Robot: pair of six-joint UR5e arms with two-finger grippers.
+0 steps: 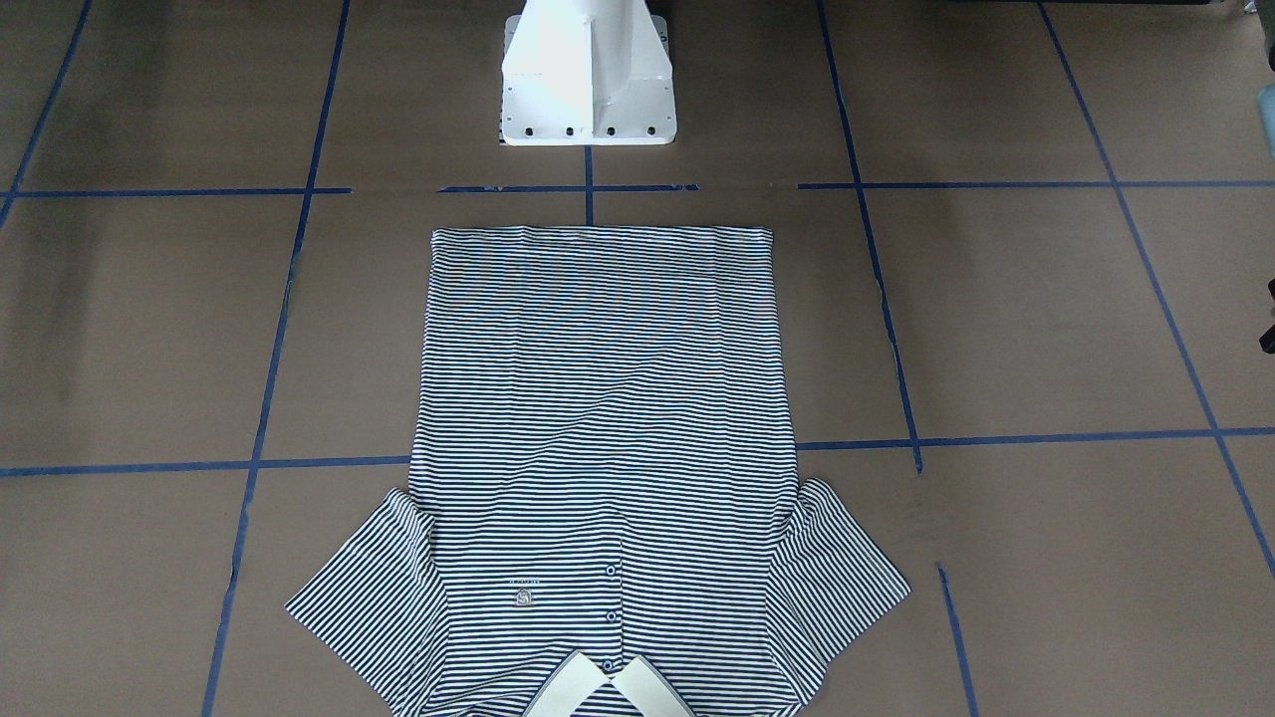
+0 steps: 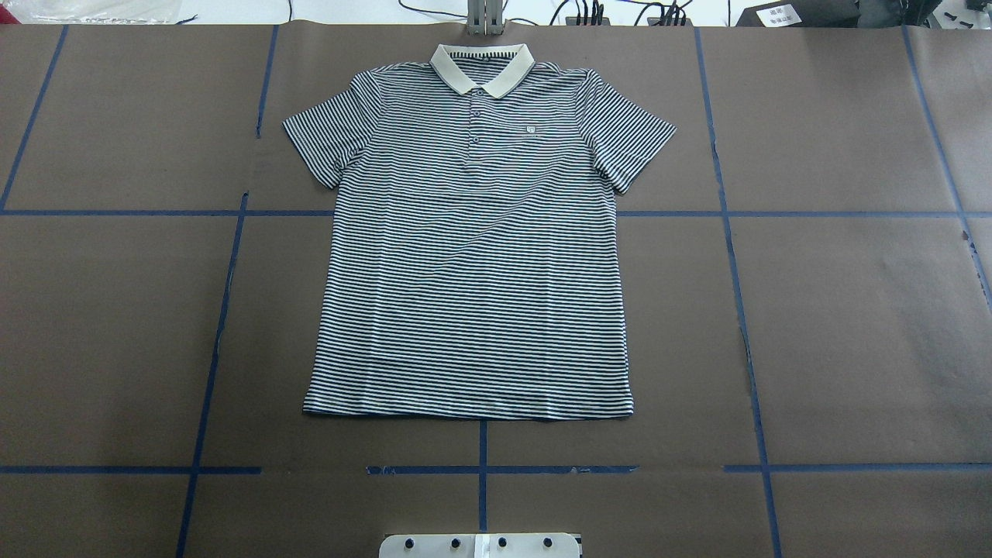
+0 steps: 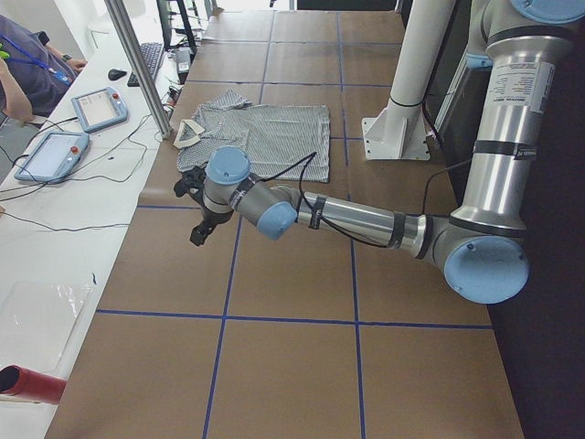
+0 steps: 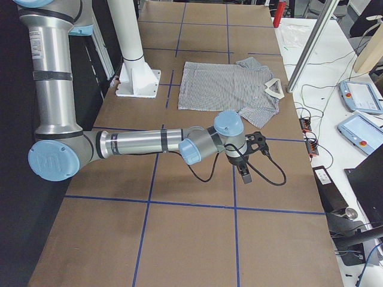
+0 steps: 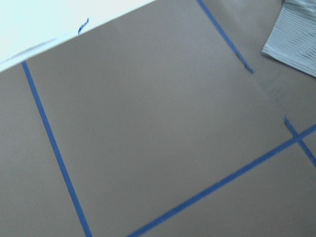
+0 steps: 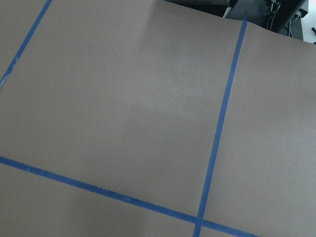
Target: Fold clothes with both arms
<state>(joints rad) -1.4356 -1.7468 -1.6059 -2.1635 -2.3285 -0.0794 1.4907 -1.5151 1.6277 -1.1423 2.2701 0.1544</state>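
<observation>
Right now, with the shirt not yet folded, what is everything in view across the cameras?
polo shirt: one, navy-and-white stripes, cream collar, flat mid-table, collar away from the robot.
table cover: one, brown, blue tape grid.
pedestal: one, white, robot's edge of the table.
pendants: two, pale blue-grey, on the white bench.
person: one, dark sleeve, at the bench.
left arm: one, silver, blue caps, over bare paper; left gripper black, jaws unclear.
right arm: the same, opposite side; right gripper black, jaws unclear.

Collar cut by front view's bottom edge. Left pincer, right pincer: state unreadable.
</observation>
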